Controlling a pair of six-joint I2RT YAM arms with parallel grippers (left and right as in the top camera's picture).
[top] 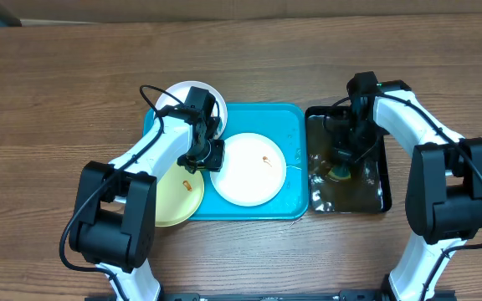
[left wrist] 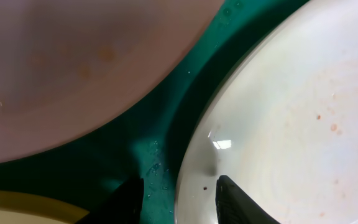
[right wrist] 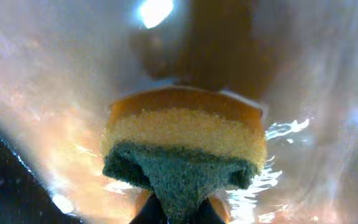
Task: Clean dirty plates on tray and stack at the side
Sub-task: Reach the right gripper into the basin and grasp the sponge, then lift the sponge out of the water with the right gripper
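Pale yellow-green round plate (top: pixel 172 201) lies at the 8 o'clock corner of the large turquoise-blue rectangular plastic tray (top: pixel 295 125), overlapping its edge, with an orange-red smear near its rim. A white round plate (top: pixel 170 96) sits at the tray's 11 o'clock corner, partly over the edge. The left gripper (top: pixel 202 157) stands at the 9 o'clock rim of a second white round plate (top: pixel 249 171), which lies mid-tray with a small smear. Its fingers (left wrist: pixel 238 202) are apart, straddling that rim. At the tray's 3 o'clock, just beside it, lies a black glossy rectangular tray (top: pixel 376 196). Over it the right gripper (top: pixel 341 163) is clamped on a yellow sponge with a green scouring layer (right wrist: pixel 185 143).
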